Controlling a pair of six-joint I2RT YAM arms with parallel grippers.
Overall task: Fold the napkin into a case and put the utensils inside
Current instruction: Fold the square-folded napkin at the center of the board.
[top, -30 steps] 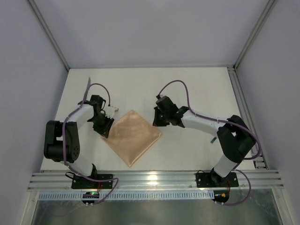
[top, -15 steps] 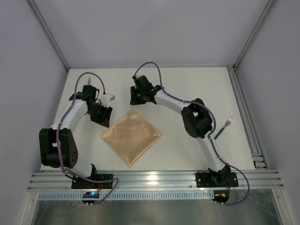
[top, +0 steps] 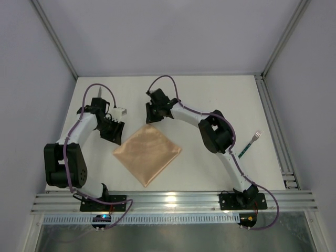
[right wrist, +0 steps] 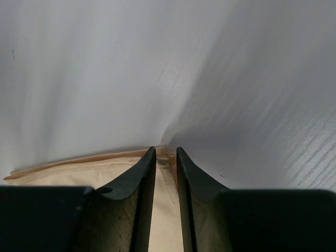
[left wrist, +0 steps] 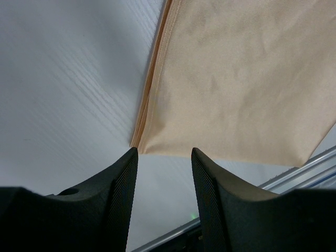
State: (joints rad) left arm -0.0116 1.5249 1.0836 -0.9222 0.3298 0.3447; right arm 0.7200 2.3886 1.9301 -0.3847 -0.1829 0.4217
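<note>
Napkin of plain peach-orange cloth lies flat in the middle of the white desk. In the top view its corners point up, down, left and right. It is folded over. The left wrist view shows more than one layer along its edge.

The left tool sits by the napkin's left corner, at the left middle of the top view. Its two black fingers stand well apart. The cloth corner lies just past their tips, and nothing is between them. This tool holds nothing.

The right tool is at the napkin's top corner, just above the middle of the top view. Its fingers are almost together, with only a thin gap. The tips are right at the corner, and peach cloth shows through the gap under them. I cannot tell if they pinch the cloth or only hang over it.

The fork lies on the desk at the right middle of the top view, well apart from the napkin. Its silver prongs point to the upper right. Its teal-green handle points to the lower left, near the right arm.
</note>
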